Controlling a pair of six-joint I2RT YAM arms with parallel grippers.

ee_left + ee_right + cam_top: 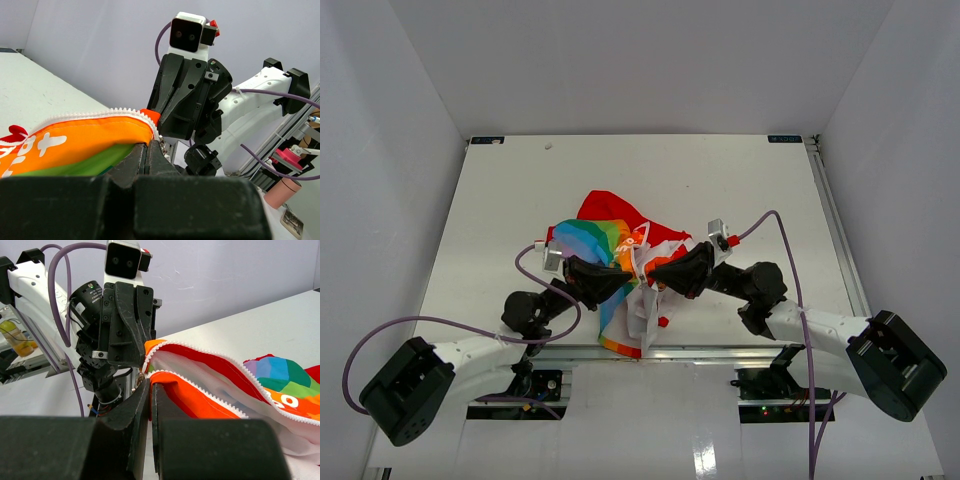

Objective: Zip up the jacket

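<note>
Top external: the jacket [610,235] lies bunched mid-tabletop [520,190], drawn toward the near edge, with its hem spilling over that edge. Both arms meet nose to nose there.

The left fingers [623,280] are clenched on the orange panel [75,142], just under the zipper teeth [90,114]. The left wrist view shows this clearly. The right fingers [663,274] are clenched on the red edge [185,390] of the other panel, where the two tooth rows converge. The zipper is open, and the rows spread apart away from that point.

A small metal bit at the convergence looks to us like the slider [144,374], but it's too small to confirm. We can't tell whether the right fingers have the pull tab or only cloth.

Our read is that we're at the start of the zip run, with nothing closed yet. To do it well:
- Use the left fingers as an anchor, holding the bottom end low and taut.
- Have the right fingers on the pull tab, not on cloth.
- Travel along the line of the teeth, not upward.
- Hold both rows flat and tensioned so loose cloth isn't bitten.

The main risk is the heap beyond bunching up and jamming the slider, so we go slow and re-tension if the rows buckle.
</note>
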